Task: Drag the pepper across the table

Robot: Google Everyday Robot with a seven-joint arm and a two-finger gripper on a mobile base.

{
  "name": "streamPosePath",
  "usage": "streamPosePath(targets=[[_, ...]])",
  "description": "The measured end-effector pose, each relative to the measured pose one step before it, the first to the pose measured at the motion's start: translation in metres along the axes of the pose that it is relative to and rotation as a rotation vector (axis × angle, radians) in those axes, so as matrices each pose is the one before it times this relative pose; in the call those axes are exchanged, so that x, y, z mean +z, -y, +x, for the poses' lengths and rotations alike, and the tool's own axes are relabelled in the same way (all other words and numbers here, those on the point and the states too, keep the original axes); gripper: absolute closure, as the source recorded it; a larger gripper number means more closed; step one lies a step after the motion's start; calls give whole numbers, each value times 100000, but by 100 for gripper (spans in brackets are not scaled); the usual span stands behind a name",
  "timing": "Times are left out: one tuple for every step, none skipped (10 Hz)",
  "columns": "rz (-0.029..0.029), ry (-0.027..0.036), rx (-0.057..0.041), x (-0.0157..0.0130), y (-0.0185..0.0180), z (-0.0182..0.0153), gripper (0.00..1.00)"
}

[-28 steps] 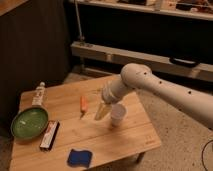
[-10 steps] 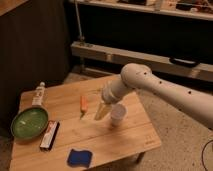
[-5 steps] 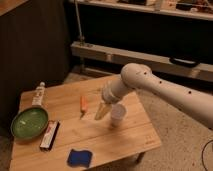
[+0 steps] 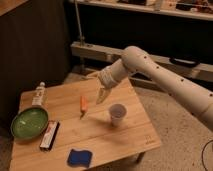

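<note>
Currently logged: 1 arm, 1 job.

- Item 1: pepper [image 4: 83, 104], orange, lying near the middle of the table [image 4: 131, 136], darker tip toward the front edge, untouched.
- Item 2: gripper [image 4: 103, 95], poised just right of the pepper and well above it, jaws apart, nothing between them.
- Item 3: white cup [image 4: 117, 114], close by on the right.
- Item 4: green bowl [image 4: 29, 123], far left.

Handling note: I'd lower until 1 finger sits beside the pepper's thick end. Then I'd sweep slowly away from the cup, keeping low so the pepper can't roll underneath.
</note>
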Motion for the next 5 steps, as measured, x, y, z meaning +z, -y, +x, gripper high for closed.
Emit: streamPosePath(targets=[[-2832,2102,-9655,939,1044,176,20],[-1904,1713,-8086,598,866,310,20],[-1356,1202,-5124,397,381,384,20],[-673,659,-3073,346,337,81,20],[-562,-2410,-636,-94,0,-150,20]])
